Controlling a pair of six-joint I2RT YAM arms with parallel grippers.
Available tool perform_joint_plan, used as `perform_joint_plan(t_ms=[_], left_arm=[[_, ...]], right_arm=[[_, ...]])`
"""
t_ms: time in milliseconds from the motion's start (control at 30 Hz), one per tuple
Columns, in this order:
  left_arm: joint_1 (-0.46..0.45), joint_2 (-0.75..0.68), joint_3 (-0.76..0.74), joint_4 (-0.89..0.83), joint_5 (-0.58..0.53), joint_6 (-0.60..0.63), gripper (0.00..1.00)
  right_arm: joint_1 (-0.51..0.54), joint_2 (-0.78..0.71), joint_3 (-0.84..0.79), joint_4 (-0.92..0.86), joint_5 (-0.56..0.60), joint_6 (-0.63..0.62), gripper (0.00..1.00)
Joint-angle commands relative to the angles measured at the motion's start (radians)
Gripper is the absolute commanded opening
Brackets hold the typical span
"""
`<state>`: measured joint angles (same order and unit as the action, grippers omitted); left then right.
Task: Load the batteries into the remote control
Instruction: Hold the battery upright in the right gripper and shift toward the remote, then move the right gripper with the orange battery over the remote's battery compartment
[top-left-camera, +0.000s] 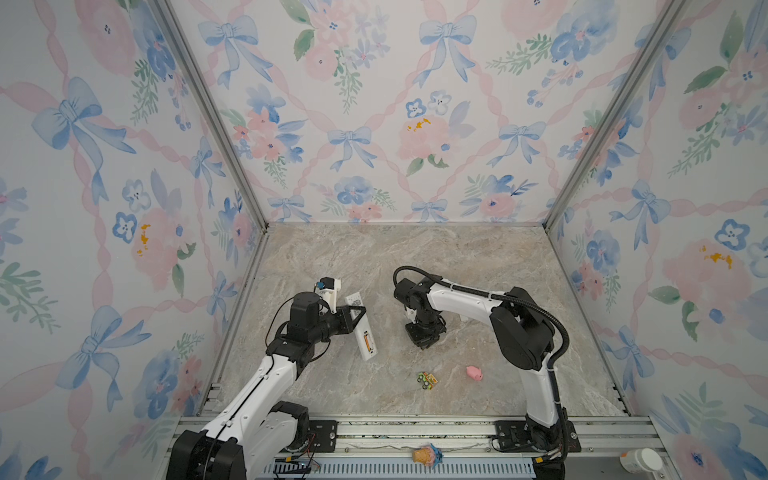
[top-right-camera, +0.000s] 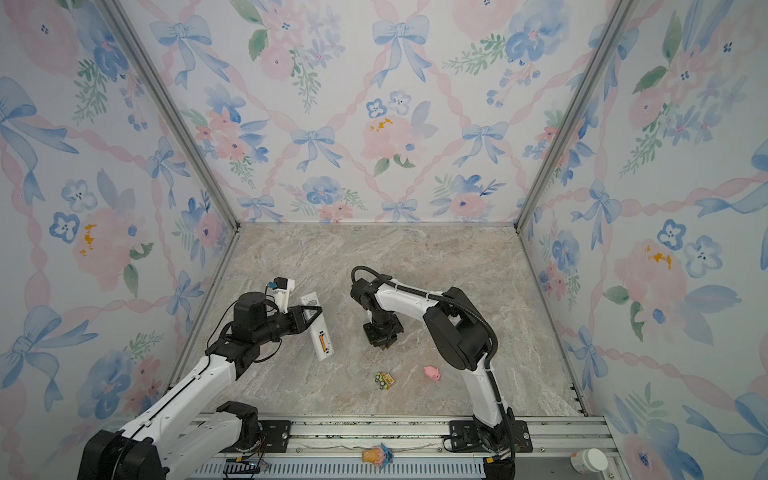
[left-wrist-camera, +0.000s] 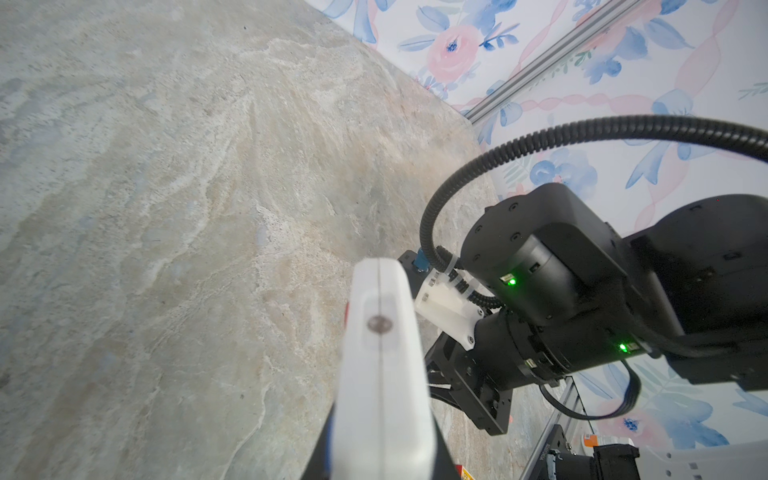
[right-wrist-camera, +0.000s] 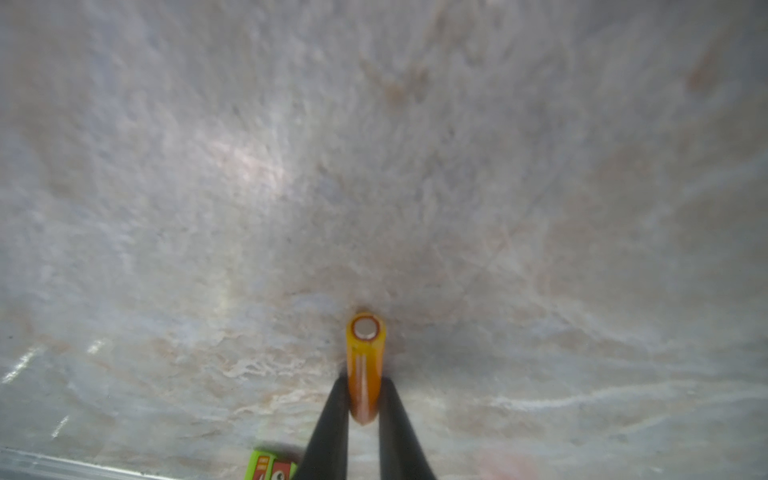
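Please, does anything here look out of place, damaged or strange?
Nothing looks spilled or broken. One oddity: an ice-cream cone toy lies on the front rail, off the table. The remote control, in the left gripper, is open at the back.

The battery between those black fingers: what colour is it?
Orange battery, pale metallic end; best in right wrist view.

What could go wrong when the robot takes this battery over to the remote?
1. The right claw pinches the battery near one end, so it may pivot or slip out.
2. The left claw holds the remote control tilted; pressing the battery in might shift it.
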<state>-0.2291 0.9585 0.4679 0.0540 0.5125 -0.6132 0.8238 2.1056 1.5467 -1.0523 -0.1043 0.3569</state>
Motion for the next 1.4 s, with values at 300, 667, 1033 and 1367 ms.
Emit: perform_joint_plan(t_ms=[300,667,1033,1367], left_arm=[[0.004,-0.007,0.033,0.018,0.011,0.001,0.0],[0.004,-0.005,0.031,0.018,0.009,0.001,0.0],[0.005,0.009,0.027,0.041,0.008,-0.02,0.0],[0.004,0.047,0.019,0.121,0.015,-0.06,0.0]], right_arm=[[0.035,-0.018,-0.022,0.047,0.066,-0.079,0.21],[0.03,-0.03,-0.053,0.074,0.055,-0.056,0.24],[0.037,-0.043,-0.074,0.092,0.066,-0.059,0.12],[0.038,-0.112,-0.06,0.09,0.047,-0.056,0.02]])
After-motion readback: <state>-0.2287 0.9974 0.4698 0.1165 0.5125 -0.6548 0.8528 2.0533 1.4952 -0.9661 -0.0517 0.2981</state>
